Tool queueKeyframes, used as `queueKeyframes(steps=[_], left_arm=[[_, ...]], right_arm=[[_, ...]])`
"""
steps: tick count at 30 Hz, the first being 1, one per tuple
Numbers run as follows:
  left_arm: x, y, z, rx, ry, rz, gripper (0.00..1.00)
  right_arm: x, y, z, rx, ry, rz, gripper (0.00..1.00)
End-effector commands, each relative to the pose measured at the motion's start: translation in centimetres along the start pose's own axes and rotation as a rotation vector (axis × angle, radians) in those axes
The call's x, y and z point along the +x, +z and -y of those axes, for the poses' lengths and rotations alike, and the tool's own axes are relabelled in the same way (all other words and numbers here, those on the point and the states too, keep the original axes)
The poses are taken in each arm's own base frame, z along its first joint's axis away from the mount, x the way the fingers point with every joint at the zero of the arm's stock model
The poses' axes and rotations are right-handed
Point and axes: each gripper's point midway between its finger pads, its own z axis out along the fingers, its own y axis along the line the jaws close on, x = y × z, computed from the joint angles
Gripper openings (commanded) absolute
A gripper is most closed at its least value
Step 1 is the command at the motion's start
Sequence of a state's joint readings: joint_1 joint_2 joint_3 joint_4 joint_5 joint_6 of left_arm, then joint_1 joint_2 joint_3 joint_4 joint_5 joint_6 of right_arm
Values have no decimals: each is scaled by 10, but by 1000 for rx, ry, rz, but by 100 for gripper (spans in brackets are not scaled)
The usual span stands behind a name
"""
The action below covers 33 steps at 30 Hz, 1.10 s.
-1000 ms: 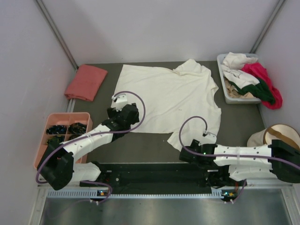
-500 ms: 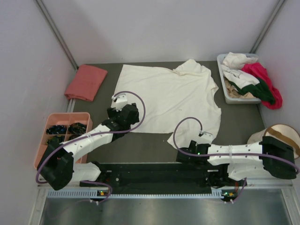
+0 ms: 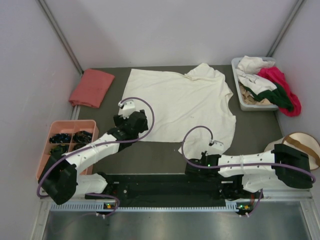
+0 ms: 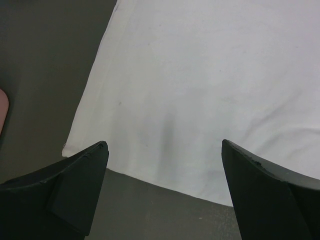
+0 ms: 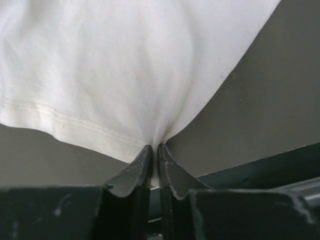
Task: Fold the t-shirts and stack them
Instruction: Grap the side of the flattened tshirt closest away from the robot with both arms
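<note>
A large cream-white t-shirt [image 3: 180, 102] lies spread flat across the dark table. My left gripper [image 4: 164, 145] is open over the shirt's near-left hem [image 4: 150, 175], with nothing between its fingers; the top view shows it at that corner [image 3: 132, 121]. Over at the near-right corner of the cloth, my right gripper [image 5: 154, 147] is shut on a pinch of the stitched hem [image 5: 75, 122], and the fabric [image 5: 125, 65] bunches into the jaws. From above, this gripper [image 3: 192, 165] sits low by the front rail. A folded salmon-pink t-shirt [image 3: 91, 87] rests at the back left.
A grey bin [image 3: 243, 102] at the back right holds white [image 3: 252, 64], magenta [image 3: 282, 80] and dark green [image 3: 280, 98] shirts. A pink compartment tray [image 3: 45, 155] stands near left. A round beige pouch [image 3: 292, 142] lies near right. The black rail [image 3: 160, 185] runs along the front.
The right arm has slid left along the front edge and its jaws have shut on the shirt's near-right hem corner. The left arm has stayed still and open.
</note>
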<state>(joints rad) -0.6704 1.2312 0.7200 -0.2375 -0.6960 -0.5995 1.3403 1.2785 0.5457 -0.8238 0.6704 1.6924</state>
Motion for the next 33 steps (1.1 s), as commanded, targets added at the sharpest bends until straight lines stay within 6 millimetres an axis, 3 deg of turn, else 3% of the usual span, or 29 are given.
queueKeyframes(steps=[1,3,10,15,19,28,33], left_arm=[[-9,-3,-1,7,-25,32,99],[-10,-3,-3,-8,-23,36,99],[-6,6,-21,-120,-15,-12,99],[9,33,-55,-144,-167,-163,98],[19,42,-79,-182,-251,-201,93],[52,46,-73,-160,-307,-292,89],[56,41,-94,-252,-275,-273,88]], right_arm=[[57,2,19,60,-19,-236,6],[55,1,18,58,-17,-227,0],[28,-8,9,33,-26,-137,0],[18,-10,6,19,-54,-103,0],[15,-11,6,15,-68,-93,0],[13,-5,7,5,-51,-99,0],[14,-4,8,10,-58,-104,0]])
